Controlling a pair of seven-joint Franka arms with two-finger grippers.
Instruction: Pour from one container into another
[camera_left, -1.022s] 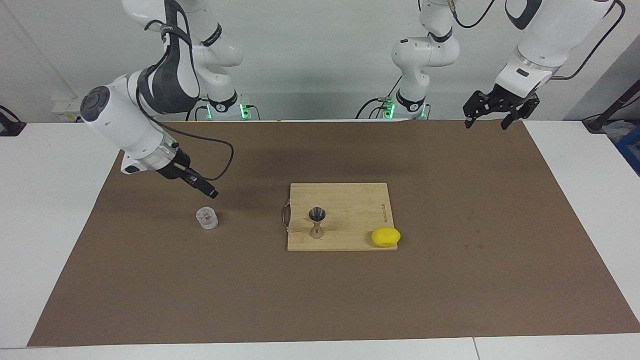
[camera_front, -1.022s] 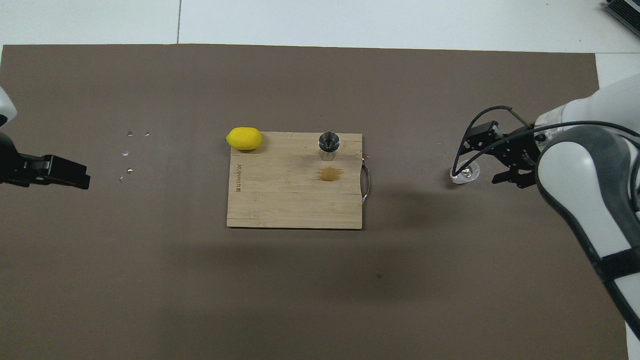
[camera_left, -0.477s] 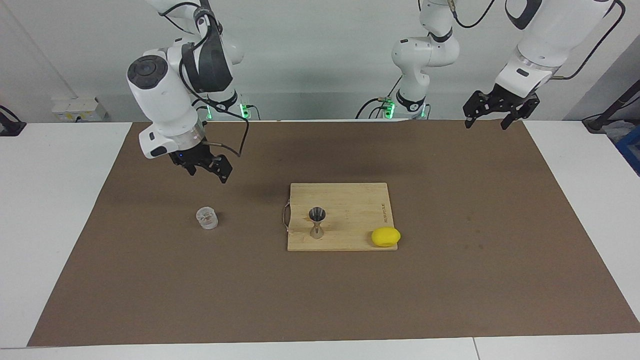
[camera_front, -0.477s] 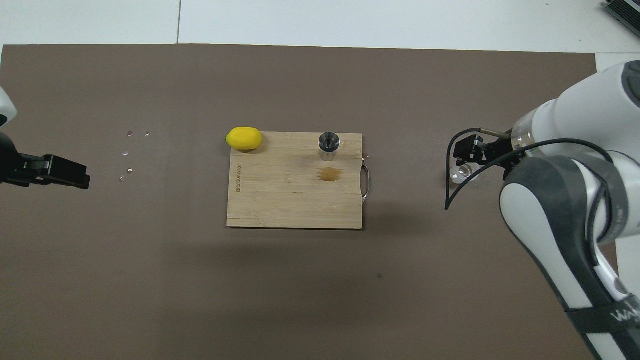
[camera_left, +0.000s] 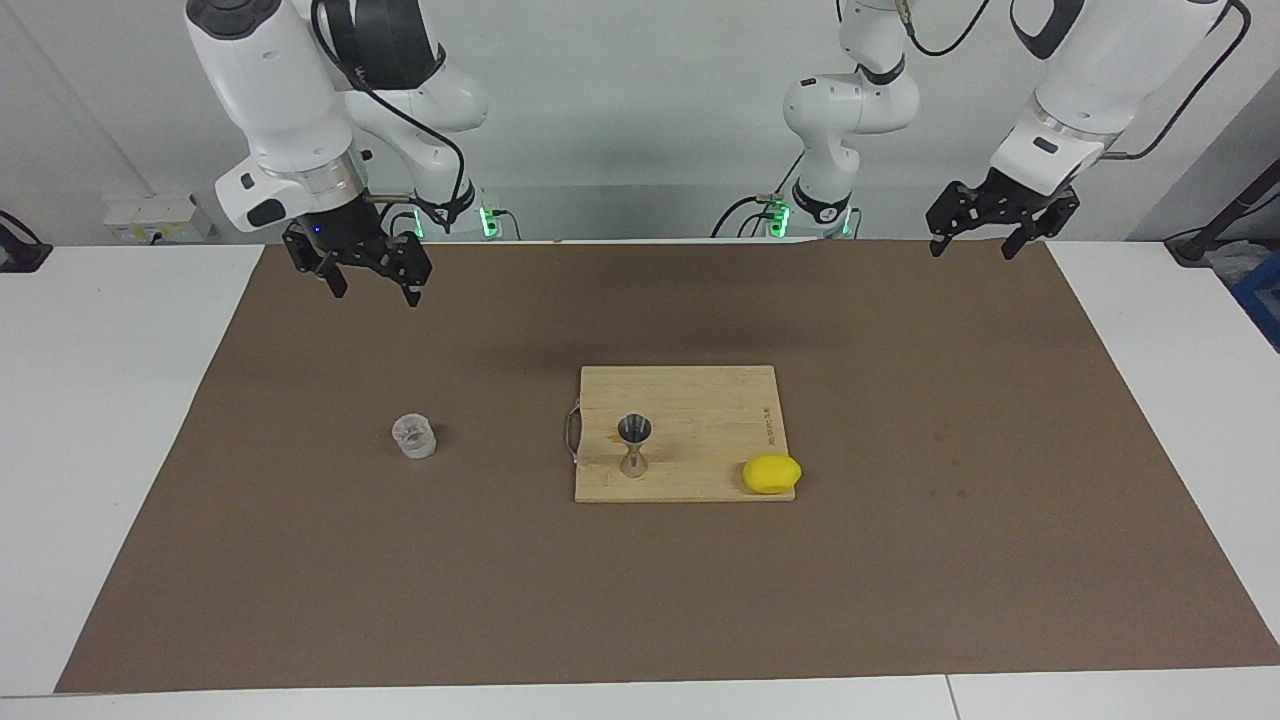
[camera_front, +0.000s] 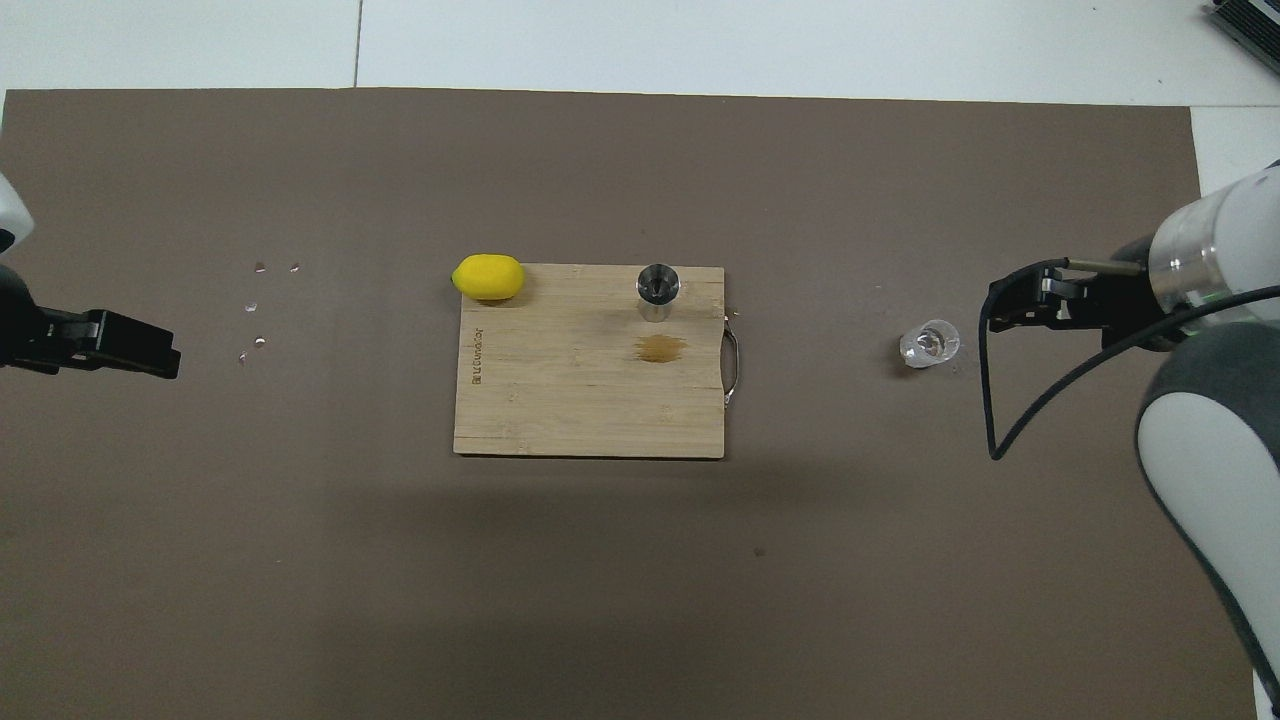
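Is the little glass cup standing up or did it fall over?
Standing up. The glass cup sits on its base on the brown mat, open mouth facing up, with nothing touching it.

Two white arms with dark grey joint bands; black cables loop along each. Black skeletal right claw (camera_left: 369, 281) and left claw (camera_left: 996, 233). Green lights, apparently, at both bases.

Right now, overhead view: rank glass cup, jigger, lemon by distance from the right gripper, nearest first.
From the right gripper, raised at its own end of the mat:
1. glass cup, on the mat, at the right arm's end.
2. jigger, upright on the cutting board, near its handle.
3. lemon, at the board's corner toward the left arm's end.
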